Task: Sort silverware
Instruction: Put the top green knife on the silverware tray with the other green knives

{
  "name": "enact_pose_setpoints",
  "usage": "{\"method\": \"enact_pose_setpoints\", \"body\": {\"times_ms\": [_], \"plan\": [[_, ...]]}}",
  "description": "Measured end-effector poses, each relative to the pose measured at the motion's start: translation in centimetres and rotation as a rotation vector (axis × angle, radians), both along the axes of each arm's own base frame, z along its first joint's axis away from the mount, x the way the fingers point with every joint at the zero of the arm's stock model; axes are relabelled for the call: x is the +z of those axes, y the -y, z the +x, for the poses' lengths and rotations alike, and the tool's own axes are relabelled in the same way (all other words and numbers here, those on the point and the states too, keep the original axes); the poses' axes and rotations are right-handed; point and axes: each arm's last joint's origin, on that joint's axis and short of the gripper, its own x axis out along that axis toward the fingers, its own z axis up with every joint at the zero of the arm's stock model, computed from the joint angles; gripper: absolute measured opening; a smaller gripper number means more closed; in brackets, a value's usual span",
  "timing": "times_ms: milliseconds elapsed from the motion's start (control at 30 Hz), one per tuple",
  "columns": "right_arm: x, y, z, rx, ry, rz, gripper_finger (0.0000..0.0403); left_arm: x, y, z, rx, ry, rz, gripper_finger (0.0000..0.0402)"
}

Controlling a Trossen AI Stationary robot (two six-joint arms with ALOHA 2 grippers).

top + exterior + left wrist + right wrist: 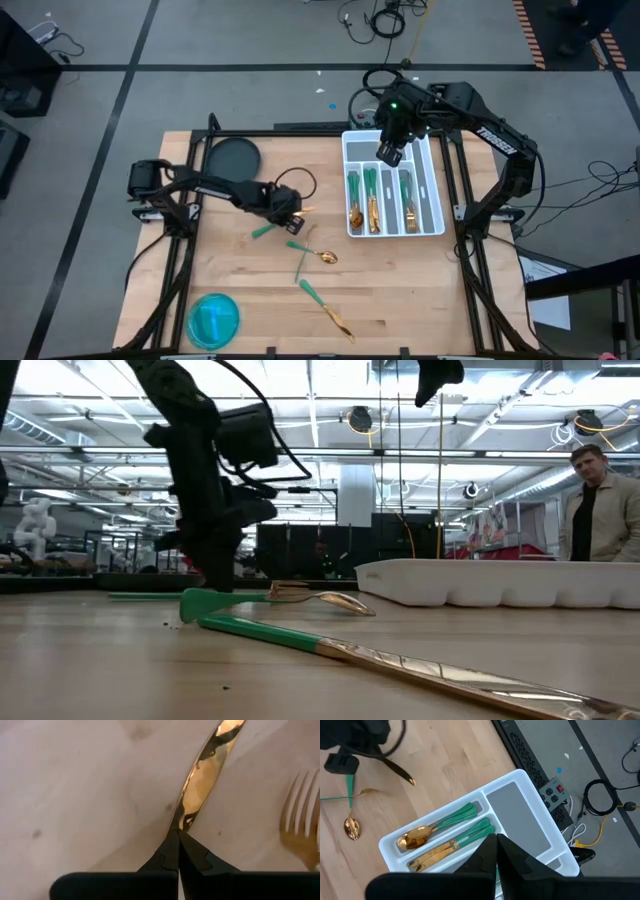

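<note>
Silverware lies in two groups. Toward the left, the left gripper [291, 211] is down at the tabletop, fingers pinched on a knife [202, 780] at its gold blade. Just right of it, loose pieces [312, 268] sit on the wooden table [420, 290]: a spoon [326, 257], a fork, green handles. Farther right, the white tray [438, 200] holds sorted pieces [370, 200] in its left slots. Above the tray's far end hangs the right gripper [389, 153], fingers together, holding nothing.
</note>
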Motion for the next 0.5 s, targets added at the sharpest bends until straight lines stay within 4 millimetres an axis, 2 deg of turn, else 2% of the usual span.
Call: {"method": "enact_pose_setpoints", "body": {"times_ms": [333, 500], "plan": [[0.0, -1.7, 0.7, 0.043, 0.019, 0.009, 0.0, 0.8, 2.5, -1.7, 0.032, -0.009, 0.005, 0.0], [0.2, -2.4, 1.1, 0.069, 0.041, 0.003, 0.0, 2.2, 2.9, -1.9, 0.063, 0.051, 0.031, 0.0]]}}
